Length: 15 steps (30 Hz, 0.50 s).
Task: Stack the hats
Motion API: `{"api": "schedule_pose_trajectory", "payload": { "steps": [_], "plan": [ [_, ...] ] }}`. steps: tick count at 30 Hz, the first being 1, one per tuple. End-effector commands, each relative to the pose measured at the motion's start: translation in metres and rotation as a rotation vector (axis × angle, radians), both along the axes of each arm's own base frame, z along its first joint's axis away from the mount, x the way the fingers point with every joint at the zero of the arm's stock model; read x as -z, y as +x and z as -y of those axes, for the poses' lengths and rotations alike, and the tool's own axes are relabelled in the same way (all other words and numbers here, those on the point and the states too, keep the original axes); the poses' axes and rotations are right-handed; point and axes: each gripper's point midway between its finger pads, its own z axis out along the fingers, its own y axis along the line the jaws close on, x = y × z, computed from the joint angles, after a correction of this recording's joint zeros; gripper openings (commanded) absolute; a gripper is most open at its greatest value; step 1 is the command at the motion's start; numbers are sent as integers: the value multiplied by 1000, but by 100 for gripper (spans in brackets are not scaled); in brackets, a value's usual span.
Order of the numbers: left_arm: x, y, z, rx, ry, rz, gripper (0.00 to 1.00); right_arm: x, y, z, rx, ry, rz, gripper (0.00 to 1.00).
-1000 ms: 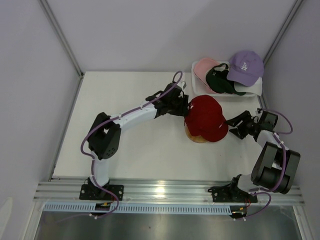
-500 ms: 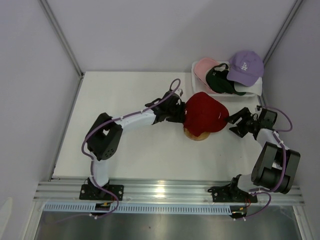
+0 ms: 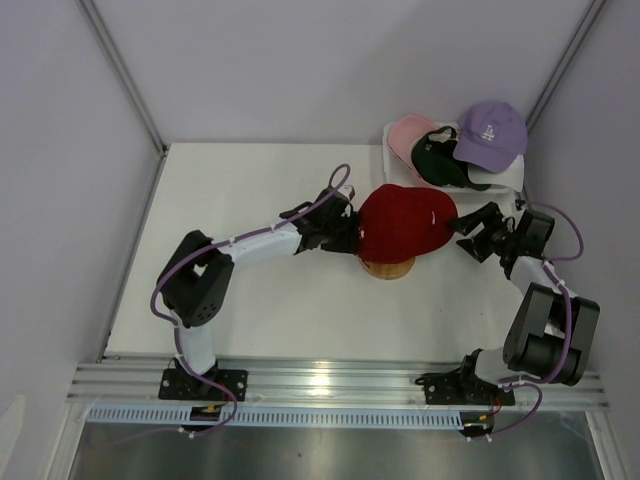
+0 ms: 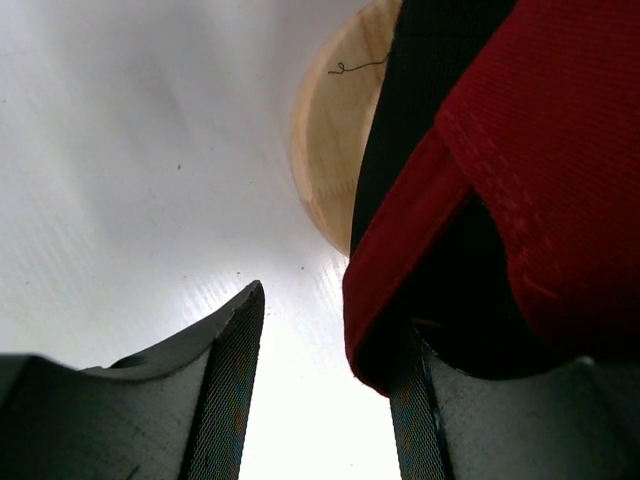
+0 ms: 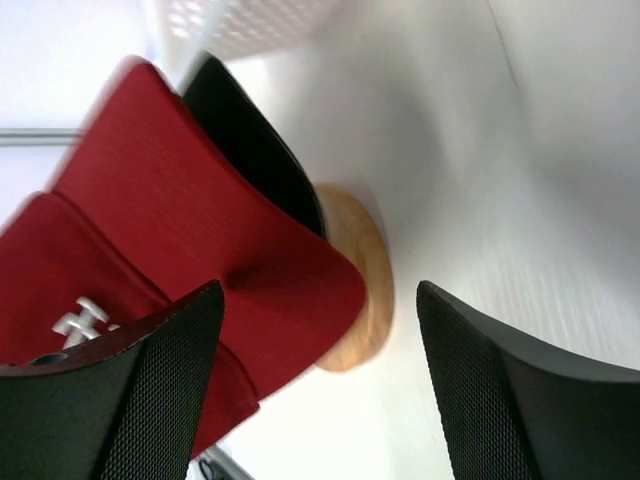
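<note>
A red hat (image 3: pixel 400 222) with a white logo sits on top of the round wooden stand (image 3: pixel 388 268) in the middle of the table. My left gripper (image 3: pixel 345 235) is at the hat's left edge. In the left wrist view its jaws stand apart over bare table, and the red hat's (image 4: pixel 540 150) rim drapes against the right finger (image 4: pixel 420 420) beside the stand (image 4: pixel 330 150). My right gripper (image 3: pixel 465 228) is just right of the brim, open wide. In the right wrist view the red hat (image 5: pixel 200 220) and stand (image 5: pixel 365 290) lie ahead of the open gripper (image 5: pixel 320 290).
At the back right a white mesh basket (image 3: pixel 440 190) holds a pink hat (image 3: pixel 408 135), a black hat (image 3: pixel 440 160) and a lavender hat (image 3: pixel 490 135) piled together. Grey walls close in on both sides of the table.
The red hat has shifted up and left and now sits off-centre on the stand. The left gripper drew back leftward with it. The right gripper rose toward the brim and opened wider.
</note>
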Motion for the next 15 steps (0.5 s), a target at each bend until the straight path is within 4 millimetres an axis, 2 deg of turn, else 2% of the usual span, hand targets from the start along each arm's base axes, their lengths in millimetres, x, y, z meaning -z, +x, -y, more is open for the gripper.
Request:
{"api": "schedule_pose_trajectory", "payload": {
  "steps": [1,4,6,10,11,13,15],
  "plan": [
    [2,-13,-28,-23,51,-59,53,-27,24,-1,-6,17,159,81],
    [-10,-12,-26,-14,28,-50,53,-38,35,-8,-23,42,239,81],
    [-14,-13,-28,-12,31,-52,53,-46,42,-23,-69,51,281,80],
    [-21,-8,-33,-22,24,-45,53,-33,47,-52,-135,65,251,72],
    [-23,-7,-34,-25,19,-43,53,-30,47,-58,-148,65,246,64],
    [-27,-1,-38,-37,13,-36,53,-22,45,-71,-174,73,220,54],
    [-29,5,-43,-51,19,-28,53,-16,42,-73,-173,91,179,33]
  ]
}}
